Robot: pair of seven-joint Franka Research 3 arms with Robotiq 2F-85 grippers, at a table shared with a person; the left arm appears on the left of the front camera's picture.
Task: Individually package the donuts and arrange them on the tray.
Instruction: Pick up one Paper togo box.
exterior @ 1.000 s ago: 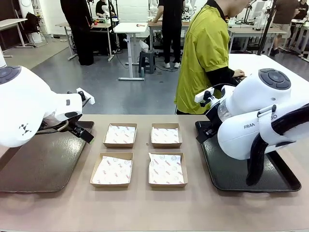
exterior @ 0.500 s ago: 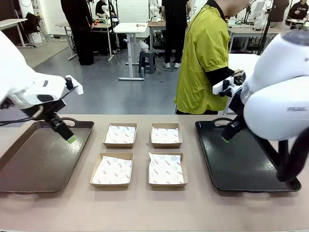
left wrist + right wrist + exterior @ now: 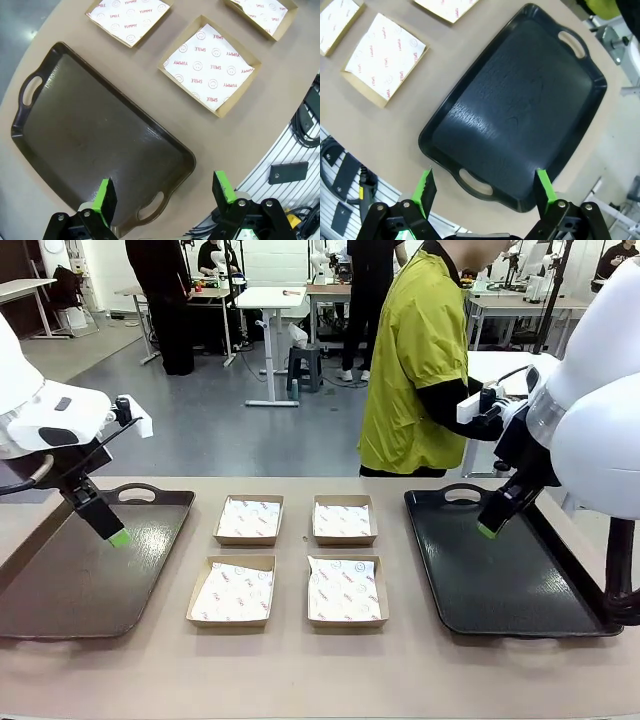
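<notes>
You are at the very start: nothing is packaged yet. Your left claw [image 3: 165, 191] hangs high over the near end of the brown tray [image 3: 90, 580], fingers spread wide with nothing between them. Your right claw [image 3: 484, 192] hangs the same way over the black tray [image 3: 500, 590], fully parted and holding nothing. Between the trays, the four boxes [image 3: 249, 519] [image 3: 343, 519] [image 3: 232, 591] [image 3: 346, 590] sit on the surface [image 3: 300, 670] in two rows, each holding only its printed paper liner.

As for the donuts, none lies in a box or on either tray, and you cannot tell where they are. The next move likely depends on one coming within reach, perhaps from the person [image 3: 415, 370] at the far side. Then you would lower an open claw over it, grip lightly and set it in a box.

The right arm hides the person's hands, so you cannot see what they hold. It is also unclear which tray is meant for the finished boxes.
</notes>
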